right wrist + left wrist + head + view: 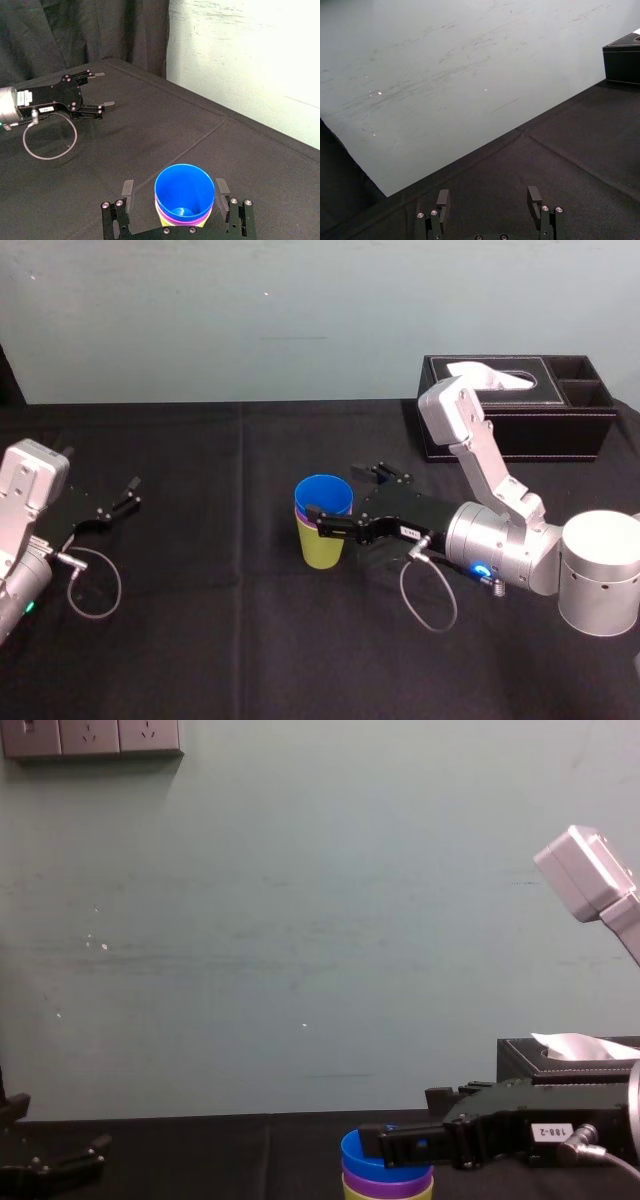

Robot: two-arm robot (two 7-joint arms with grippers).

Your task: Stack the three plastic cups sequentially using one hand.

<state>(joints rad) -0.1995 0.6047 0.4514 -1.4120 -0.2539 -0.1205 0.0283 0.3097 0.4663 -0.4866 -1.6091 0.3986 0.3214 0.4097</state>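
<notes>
The three plastic cups stand nested at the table's middle, blue (322,495) on top, purple (299,511) showing as a rim, yellow-green (322,548) at the bottom. My right gripper (348,498) reaches in from the right and straddles the stack. In the right wrist view its fingers (127,189) stand open on either side of the blue cup (184,192), with a gap at each side. In the chest view one finger (405,1146) crosses in front of the stack (385,1182). My left gripper (128,492) lies parked and open at the far left, nothing between its fingers (442,199).
A black tissue box (515,405) with a white tissue sits at the back right, behind the right arm. A black cloth (220,640) covers the table. A pale wall runs along the far edge. Cable loops hang by both wrists.
</notes>
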